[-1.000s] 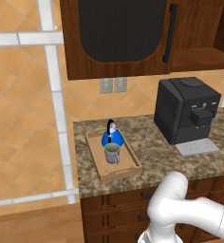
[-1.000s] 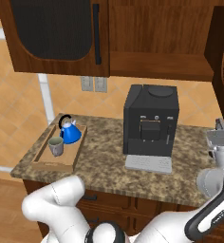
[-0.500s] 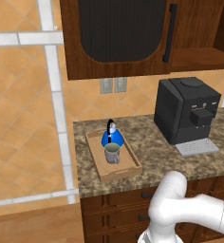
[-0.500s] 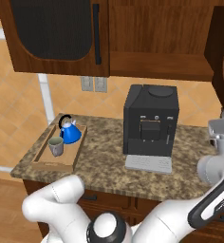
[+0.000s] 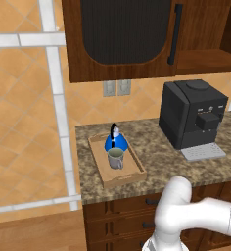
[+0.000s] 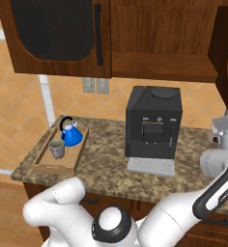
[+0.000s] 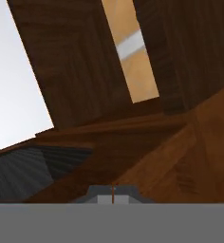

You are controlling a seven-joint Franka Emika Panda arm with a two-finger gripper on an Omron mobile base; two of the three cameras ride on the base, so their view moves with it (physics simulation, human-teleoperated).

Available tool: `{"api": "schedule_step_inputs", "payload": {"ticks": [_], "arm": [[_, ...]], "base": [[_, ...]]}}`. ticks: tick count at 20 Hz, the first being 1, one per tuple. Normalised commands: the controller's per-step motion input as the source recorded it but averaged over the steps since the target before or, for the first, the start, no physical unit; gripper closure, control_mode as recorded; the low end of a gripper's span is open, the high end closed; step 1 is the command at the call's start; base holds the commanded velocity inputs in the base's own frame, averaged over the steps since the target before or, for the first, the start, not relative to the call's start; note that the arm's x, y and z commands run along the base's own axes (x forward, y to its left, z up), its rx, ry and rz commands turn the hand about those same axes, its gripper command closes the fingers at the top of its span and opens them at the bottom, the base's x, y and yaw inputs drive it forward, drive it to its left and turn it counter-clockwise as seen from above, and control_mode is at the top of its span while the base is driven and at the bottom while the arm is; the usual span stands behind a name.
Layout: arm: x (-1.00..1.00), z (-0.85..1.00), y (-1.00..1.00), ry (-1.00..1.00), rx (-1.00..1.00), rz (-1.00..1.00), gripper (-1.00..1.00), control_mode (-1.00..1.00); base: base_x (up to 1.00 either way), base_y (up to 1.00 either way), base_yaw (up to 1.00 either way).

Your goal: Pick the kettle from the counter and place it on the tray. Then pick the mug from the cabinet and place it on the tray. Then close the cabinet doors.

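Kettle (image 5: 115,142) and mug (image 5: 115,158) on tray (image 5: 132,175), centre left.
Gripper (image 7: 113,197) at lower centre, jaws shut and empty, faces cabinet (image 7: 76,80) wood, likely to push a door closed.

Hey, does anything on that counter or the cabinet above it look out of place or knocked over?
Nothing is spilled or tipped. The kettle and mug stand upright together in the tray. The one odd thing is the cabinet: its left door is shut, but the right side is open, showing the shelf.
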Motion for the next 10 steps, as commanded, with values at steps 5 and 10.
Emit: {"api": "schedule_step_inputs", "payload": {"ticks": [5,10], "arm": [[0.24,0.30,-0.21,0.00,0.11,0.00,1.00,-1.00],[-0.04,0.37,-0.01,-0.21,0.08,0.00,1.00,-1.00]], "base": [[0.00,0.00,0.00],[0.00,0.00,0.00]]}}
